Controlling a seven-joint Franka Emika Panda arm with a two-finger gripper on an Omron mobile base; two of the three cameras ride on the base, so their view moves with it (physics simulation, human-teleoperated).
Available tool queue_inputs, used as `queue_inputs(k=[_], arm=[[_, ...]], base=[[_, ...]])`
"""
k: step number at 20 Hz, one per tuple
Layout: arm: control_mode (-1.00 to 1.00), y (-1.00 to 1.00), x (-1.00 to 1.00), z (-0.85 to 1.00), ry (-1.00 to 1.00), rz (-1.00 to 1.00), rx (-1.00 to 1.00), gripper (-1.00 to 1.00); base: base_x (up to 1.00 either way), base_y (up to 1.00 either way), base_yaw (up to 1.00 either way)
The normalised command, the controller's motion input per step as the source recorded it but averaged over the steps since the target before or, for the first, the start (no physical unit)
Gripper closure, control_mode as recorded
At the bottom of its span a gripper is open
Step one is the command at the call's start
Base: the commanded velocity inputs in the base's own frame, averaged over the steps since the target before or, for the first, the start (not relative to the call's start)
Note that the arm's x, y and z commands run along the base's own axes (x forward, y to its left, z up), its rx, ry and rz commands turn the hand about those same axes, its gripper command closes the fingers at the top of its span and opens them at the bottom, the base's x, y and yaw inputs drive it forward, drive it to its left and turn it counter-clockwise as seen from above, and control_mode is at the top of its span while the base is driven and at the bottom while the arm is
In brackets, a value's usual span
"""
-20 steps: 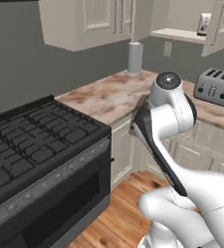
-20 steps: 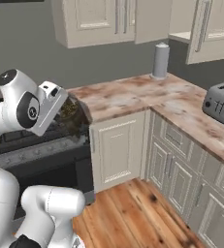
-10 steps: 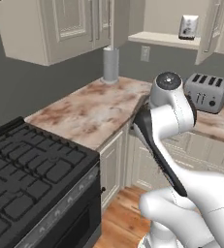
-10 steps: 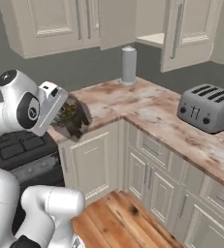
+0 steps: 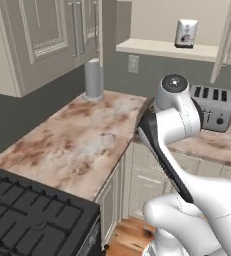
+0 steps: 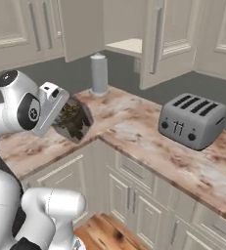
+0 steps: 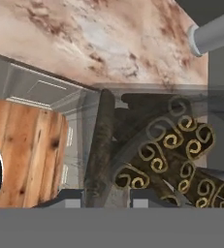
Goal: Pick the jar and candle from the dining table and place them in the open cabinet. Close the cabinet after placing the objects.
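Jaws clamped on the jar (image 6: pixel 74 120), which is held tilted at the end of the arm, above the near edge of the marbled tabletop (image 6: pixel 134 124) and over the cream base cupboards. In the hand view the jar (image 7: pixel 157 155) lies close against the camera, its clear glass showing dark rolled sticks with pale spiral ends. The gripper (image 6: pixel 60 110) sits just right of the arm's round white joint in the right base view; in the left base view only a strip of the jar's clear side shows, just left of the arm's head.

Beyond the jar, a grey upright cylinder (image 6: pixel 99 74) stands on the far part of the tabletop, against the wall. A grey four-slot toaster (image 6: pixel 192 120) stands to the right, well apart from the jar.

Above, the cabinet (image 6: pixel 156 41) is open, its door swung outward, a pale shelf (image 5: pixel 167 48) visible inside. A small white object (image 5: pixel 186 33) stands on that shelf. A black stove top (image 5: pixel 27 222) lies at near left, adjoining the tabletop.
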Motion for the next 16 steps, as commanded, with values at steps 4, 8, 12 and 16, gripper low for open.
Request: queue_inputs(k=[4,8,12,16], arm=[[1.00,0.00,0.00,0.00,0.00,0.00,0.00,1.00],[1.00,0.00,0.00,0.00,0.00,0.00,0.00,1.00],[1.00,0.00,0.00,0.00,0.00,0.00,0.00,1.00],[1.00,0.00,0.00,0.00,0.00,0.00,0.00,1.00]], base=[[1.00,0.08,-0.29],[0.91,0.07,-0.30],[0.87,0.06,-0.30],[0.76,0.28,-0.29]])
